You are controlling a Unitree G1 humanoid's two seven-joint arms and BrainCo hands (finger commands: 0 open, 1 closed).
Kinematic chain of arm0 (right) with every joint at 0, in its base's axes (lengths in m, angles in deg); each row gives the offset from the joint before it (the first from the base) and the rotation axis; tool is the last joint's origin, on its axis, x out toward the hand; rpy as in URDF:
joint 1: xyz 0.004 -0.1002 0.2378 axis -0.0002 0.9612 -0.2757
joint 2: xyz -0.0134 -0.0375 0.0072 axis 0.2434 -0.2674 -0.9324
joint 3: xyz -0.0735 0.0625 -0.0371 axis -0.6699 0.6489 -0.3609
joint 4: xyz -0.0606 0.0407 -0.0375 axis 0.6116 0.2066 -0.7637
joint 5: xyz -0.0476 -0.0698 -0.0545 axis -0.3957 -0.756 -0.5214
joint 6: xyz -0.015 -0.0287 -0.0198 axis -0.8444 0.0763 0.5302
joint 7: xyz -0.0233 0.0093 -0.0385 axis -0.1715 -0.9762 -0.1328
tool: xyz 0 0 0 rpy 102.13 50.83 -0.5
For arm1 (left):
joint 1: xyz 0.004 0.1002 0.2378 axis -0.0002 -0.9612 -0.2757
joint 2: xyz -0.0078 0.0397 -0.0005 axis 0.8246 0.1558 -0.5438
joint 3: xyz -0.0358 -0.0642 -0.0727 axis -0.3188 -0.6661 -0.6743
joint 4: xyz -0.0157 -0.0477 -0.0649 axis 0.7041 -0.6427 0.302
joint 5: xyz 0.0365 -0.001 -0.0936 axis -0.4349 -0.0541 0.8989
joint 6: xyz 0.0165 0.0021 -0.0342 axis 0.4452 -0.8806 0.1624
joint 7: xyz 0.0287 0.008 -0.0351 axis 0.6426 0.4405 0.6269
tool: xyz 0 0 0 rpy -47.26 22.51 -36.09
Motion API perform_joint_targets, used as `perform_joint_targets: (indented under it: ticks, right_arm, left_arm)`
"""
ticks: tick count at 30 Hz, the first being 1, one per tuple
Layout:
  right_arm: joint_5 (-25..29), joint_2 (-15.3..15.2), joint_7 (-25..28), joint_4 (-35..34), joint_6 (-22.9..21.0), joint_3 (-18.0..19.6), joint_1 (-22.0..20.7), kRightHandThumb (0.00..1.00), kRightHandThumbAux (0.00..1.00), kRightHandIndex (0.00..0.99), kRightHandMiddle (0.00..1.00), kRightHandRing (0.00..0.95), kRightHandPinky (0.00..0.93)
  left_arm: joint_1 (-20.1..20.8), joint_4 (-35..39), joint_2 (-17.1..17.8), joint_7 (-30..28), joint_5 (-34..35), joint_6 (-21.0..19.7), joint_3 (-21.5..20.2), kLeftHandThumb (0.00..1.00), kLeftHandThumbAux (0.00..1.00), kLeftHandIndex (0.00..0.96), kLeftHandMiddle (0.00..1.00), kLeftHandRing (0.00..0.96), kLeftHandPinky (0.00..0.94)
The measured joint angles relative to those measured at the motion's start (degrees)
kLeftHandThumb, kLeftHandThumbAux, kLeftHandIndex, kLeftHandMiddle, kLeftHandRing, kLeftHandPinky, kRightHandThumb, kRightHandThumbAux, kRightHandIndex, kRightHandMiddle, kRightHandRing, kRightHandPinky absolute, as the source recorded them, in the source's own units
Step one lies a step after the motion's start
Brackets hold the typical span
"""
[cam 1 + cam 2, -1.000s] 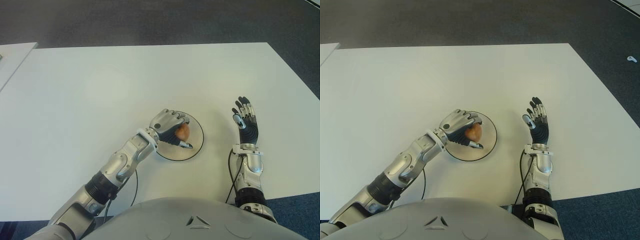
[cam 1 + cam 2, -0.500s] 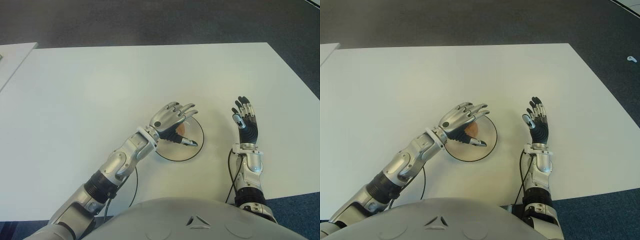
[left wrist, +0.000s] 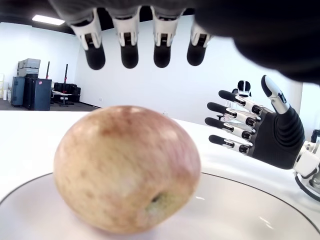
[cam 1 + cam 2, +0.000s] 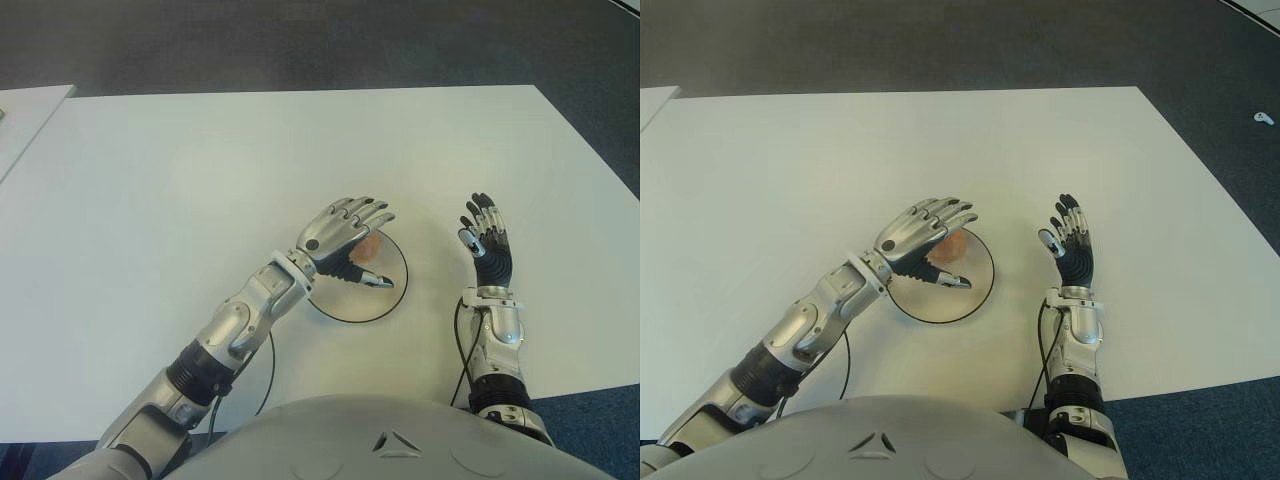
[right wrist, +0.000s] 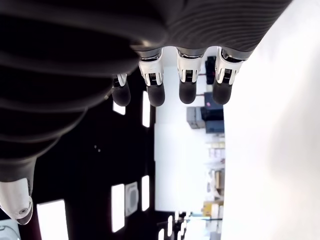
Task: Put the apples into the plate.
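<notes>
My left hand (image 4: 345, 228) hovers with fingers spread and empty above the round reddish-yellow apple (image 3: 127, 167), which sits on the round white plate (image 4: 385, 295). My right hand (image 4: 487, 243) shows open beside the plate, above the white table (image 4: 180, 180). Release looks done; next I should lift clear.

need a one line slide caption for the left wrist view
Apple resting on the white plate beneath the left hand's open fingers, with the right hand open farther off.

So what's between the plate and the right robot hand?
Only bare table between plate and right robot hand, per the eye views.
</notes>
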Motion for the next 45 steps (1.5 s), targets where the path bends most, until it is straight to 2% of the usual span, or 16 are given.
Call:
perform_joint_targets:
  ticks: [6,12,15,18,23,29,32,36,40,45]
  right_arm:
    - [-1.0,0.0,-1.0,0.1,0.0,-0.2,0.0,0.174,0.544,0.001,0.006,0.000,0.000]
    - [-1.6,0.0,-1.4,0.4,0.1,-0.2,-0.2,0.184,0.531,0.010,0.006,0.000,0.000]
    - [-1.7,0.0,-1.4,0.8,0.3,-0.2,-0.6,0.185,0.531,0.012,0.006,0.000,0.000]
    - [-1.8,0.0,-1.4,1.1,0.4,-0.2,-1.0,0.183,0.537,0.010,0.004,0.000,0.000]
    - [-1.9,0.0,-1.4,1.9,0.9,-0.2,-1.8,0.181,0.543,0.008,0.003,0.000,0.000]
    - [-1.9,-0.1,-1.4,2.4,1.5,-0.2,-1.9,0.185,0.544,0.008,0.005,0.000,0.000]
    - [-1.9,-0.2,-1.3,2.8,1.6,-0.2,-2.0,0.187,0.542,0.008,0.004,0.000,0.000]
    - [-1.9,-0.3,-0.6,3.3,1.9,-0.2,-2.1,0.180,0.532,0.008,0.001,0.000,0.000]
    - [-1.9,-0.2,-0.1,3.0,1.9,-0.6,-2.0,0.172,0.519,0.006,0.000,0.000,0.000]
    - [-1.7,1.3,0.0,0.1,0.9,-2.1,-1.4,0.166,0.511,0.006,0.000,0.000,0.000]
  left_arm:
    - [0.4,0.5,-0.3,-1.2,1.3,-1.3,-1.3,0.129,0.214,0.000,0.000,0.000,0.000]
    - [5.2,0.5,-1.8,-5.2,5.1,-6.6,-7.0,0.147,0.231,0.005,0.000,0.000,0.025]
    - [7.5,-0.1,-3.0,-4.0,6.6,-9.1,-10.1,0.154,0.242,0.027,0.000,0.000,0.051]
    - [7.1,0.0,-4.9,0.1,9.2,-10.1,-13.5,0.161,0.257,0.064,0.006,0.001,0.065]
    - [1.7,2.3,-8.4,7.8,15.4,-8.5,-18.4,0.169,0.284,0.109,0.030,0.021,0.075]
    - [-9.4,2.5,-12.6,16.3,24.3,-2.1,-21.9,0.165,0.343,0.142,0.054,0.041,0.081]
    - [-12.9,-0.2,-13.9,20.4,26.2,1.5,-22.4,0.154,0.368,0.154,0.060,0.043,0.078]
    - [-16.0,-5.7,-15.9,23.8,30.3,6.3,-22.4,0.145,0.404,0.166,0.055,0.031,0.063]
    - [-18.2,-9.1,-18.1,23.6,35.2,7.5,-22.3,0.133,0.453,0.170,0.048,0.019,0.048]
    - [-19.1,-11.6,-20.2,23.5,38.9,8.1,-22.3,0.112,0.488,0.160,0.042,0.013,0.038]
